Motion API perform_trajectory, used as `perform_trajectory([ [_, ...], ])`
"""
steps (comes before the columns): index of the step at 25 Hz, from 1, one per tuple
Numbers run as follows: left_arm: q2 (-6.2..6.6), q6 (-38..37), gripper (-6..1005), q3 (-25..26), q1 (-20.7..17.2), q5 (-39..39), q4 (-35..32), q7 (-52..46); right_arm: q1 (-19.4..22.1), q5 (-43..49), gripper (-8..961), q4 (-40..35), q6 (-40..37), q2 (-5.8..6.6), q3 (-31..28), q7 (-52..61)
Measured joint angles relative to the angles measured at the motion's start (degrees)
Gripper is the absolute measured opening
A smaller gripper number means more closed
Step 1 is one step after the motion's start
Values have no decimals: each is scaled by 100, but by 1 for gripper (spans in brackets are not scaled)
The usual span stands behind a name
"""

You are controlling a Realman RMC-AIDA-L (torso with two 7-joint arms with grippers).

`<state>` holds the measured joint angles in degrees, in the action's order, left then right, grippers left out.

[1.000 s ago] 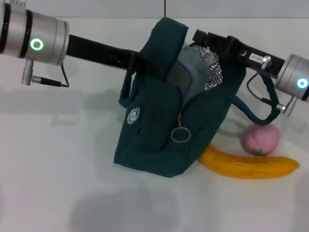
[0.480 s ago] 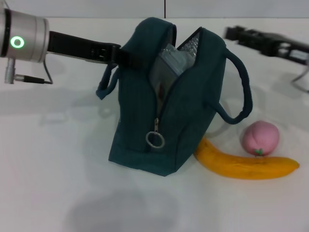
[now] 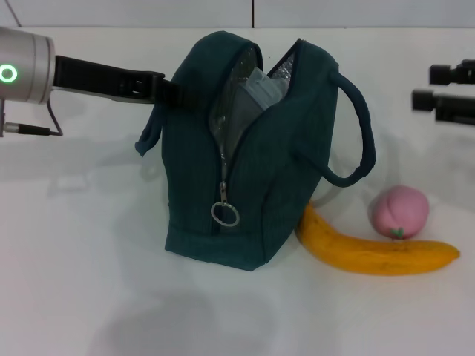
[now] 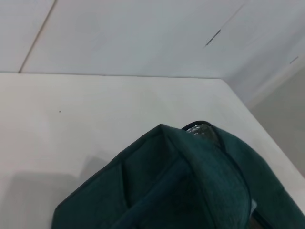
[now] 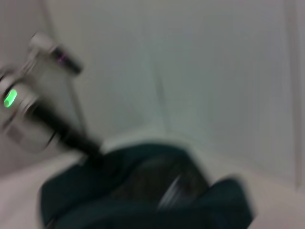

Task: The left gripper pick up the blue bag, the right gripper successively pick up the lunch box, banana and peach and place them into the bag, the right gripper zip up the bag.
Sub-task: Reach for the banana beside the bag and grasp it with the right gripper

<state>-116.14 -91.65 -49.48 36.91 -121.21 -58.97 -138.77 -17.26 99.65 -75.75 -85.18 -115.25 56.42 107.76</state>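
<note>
left arm (image 3: 26, 73): silver cylindrical joint with a glowing green ring, thin black cable beneath
left gripper (image 3: 159, 89): long black body
right gripper (image 3: 429, 87): two black fingers, blunt-ended

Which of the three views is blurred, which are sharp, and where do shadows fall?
Right wrist view: motion-blurred, the blue bag and left arm smeared. Head view: sharp, with soft shadows on the table in front of the bag and under the banana. Left wrist view: sharp, a faint shadow beside the bag.

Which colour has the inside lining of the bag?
Silver, shiny like foil. The lining shows best in the head view, inside the open top of the bag.
</note>
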Motion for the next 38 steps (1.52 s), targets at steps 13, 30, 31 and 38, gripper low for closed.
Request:
perform_trajectory([
  [13, -29, 76, 48, 1, 57, -84, 0, -36, -707, 3313, 549, -2229, -1145, -26, 2402, 2721],
  [30, -26, 98, 48, 115, 137, -71, 0, -78, -1717, 3288, 658, -488, -855, -50, 2769, 2778],
  [31, -26, 98, 48, 115, 137, -71, 0, -78, -1752, 3287, 664, -393, -808, -49, 2795, 2775],
  [38, -23, 131, 48, 114, 140, -89, 0, -62, -2102, 3257, 872, 384, -562, -58, 3084, 2754],
])
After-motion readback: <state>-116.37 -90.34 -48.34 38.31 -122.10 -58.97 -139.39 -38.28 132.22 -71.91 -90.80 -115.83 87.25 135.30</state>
